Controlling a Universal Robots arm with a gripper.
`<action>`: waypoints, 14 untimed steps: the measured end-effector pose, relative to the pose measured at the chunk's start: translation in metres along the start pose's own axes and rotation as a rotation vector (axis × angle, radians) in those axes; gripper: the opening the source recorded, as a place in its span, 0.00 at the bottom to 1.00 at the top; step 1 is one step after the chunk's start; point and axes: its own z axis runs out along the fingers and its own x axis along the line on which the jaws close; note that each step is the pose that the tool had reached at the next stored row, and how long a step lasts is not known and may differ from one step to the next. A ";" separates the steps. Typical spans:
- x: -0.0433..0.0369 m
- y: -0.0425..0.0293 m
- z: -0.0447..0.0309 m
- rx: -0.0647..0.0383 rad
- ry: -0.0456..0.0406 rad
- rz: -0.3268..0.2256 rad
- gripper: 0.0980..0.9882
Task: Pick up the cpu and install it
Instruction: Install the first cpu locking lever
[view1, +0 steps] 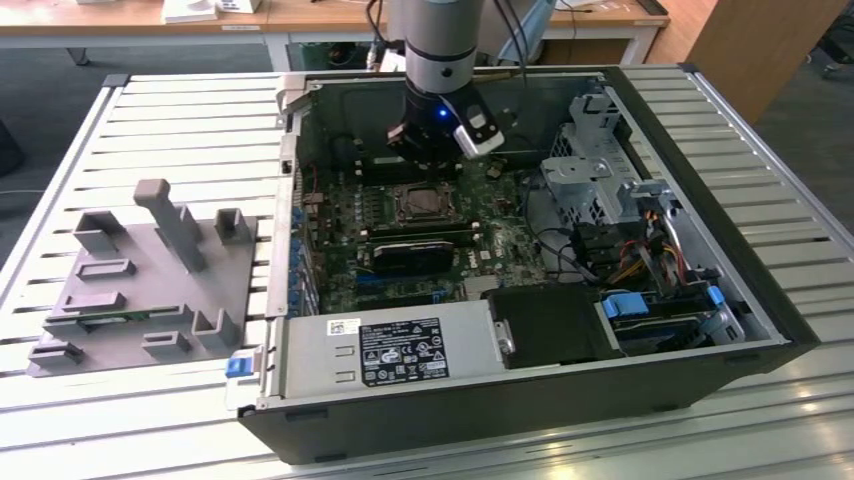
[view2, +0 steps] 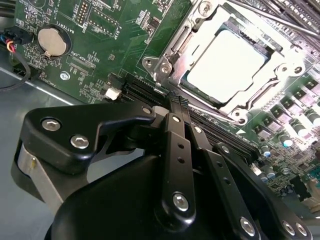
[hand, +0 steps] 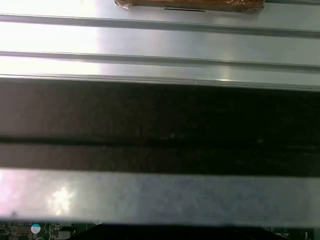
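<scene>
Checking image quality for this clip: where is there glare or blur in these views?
In the second wrist view, the cpu top is washed out nearly white by glare, and the gripper linkage looms dark up close. In the first wrist view, bright metal slats bloom and look soft. The exterior view is evenly lit.

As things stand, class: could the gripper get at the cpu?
Probably yes. The cpu lies bare in its open socket, and the shut gripper hangs just beside it with nothing between.
</scene>
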 end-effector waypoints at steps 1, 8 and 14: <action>-0.0002 -0.0001 0.0006 0.000 0.0000 0.000 0.01; -0.0012 -0.0005 0.0031 0.001 0.0002 0.000 0.01; -0.0013 -0.0002 0.0021 0.001 -0.0001 0.000 0.01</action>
